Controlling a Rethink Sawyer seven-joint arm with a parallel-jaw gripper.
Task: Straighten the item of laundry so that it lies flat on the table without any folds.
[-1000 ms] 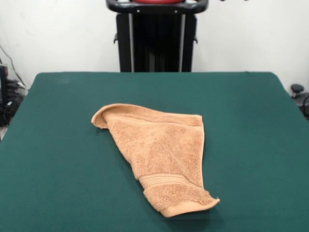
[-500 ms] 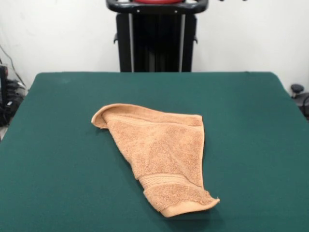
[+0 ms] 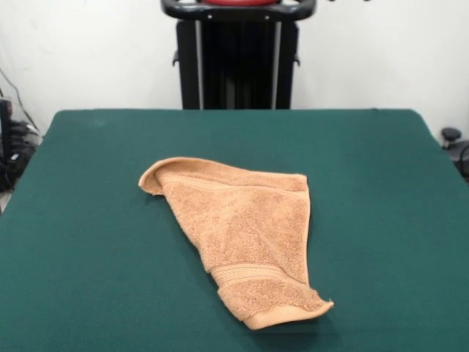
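The orange-tan terry towel (image 3: 245,235) lies in the middle of the dark green table (image 3: 88,220), folded over into a roughly triangular shape. Its wide side runs along the far edge, with a curled-up corner at the far left (image 3: 150,180). It narrows toward the near end, where a woven band (image 3: 253,275) crosses it just above the hemmed tip (image 3: 286,314). The gripper and the arm are out of view; only the black pedestal (image 3: 238,55) shows at the top.
Green tabletop stretches wide on every side of the towel. Cables and dark equipment (image 3: 11,147) sit off the table's left edge, and a small black object (image 3: 451,136) sits off its right edge.
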